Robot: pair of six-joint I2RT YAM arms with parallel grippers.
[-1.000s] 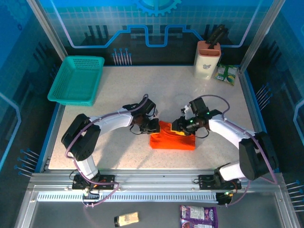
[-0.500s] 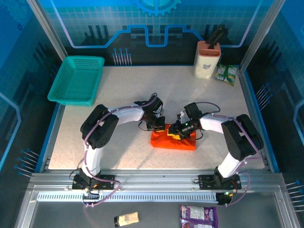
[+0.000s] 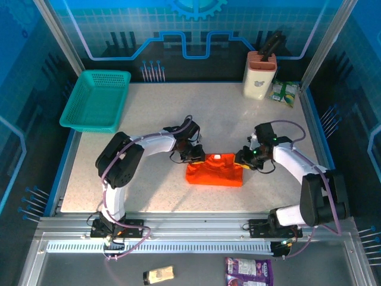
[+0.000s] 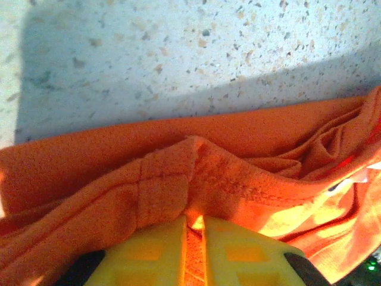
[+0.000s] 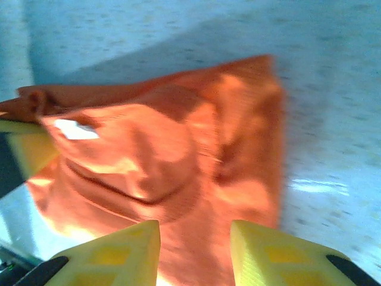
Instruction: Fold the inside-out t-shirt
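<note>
- The bright orange short-sleeved t-shirt of soft cloth [image 3: 214, 171] is seen as a compact folded rectangle near the middle of the speckled counter [image 3: 178, 107]. It lies between the two arms and well apart from the teal plastic mesh basket [image 3: 95, 98] at the far left.
- The jaws of the left arm [image 3: 152, 145] are almost together at the shirt's far left corner, and a thin fold of cloth is pinched in the slit. The jaws of the right arm [image 3: 292, 159] stand apart at the right edge, and nothing is seen clamped by them.
- If the left arm were drawn away with the fold pinched, the top layer could be dragged and the fold opened.
- The loose right edge could be caught if the right jaws were lowered or closed, because cloth lies under their gap.
- The pinch and a stitched hem [image 4: 226, 179] are made plain from the left wrist; from above they are too small to be judged. A small white label [image 5: 70, 129] is given by the blurred right wrist view, and the whole outline by the top view.
</note>
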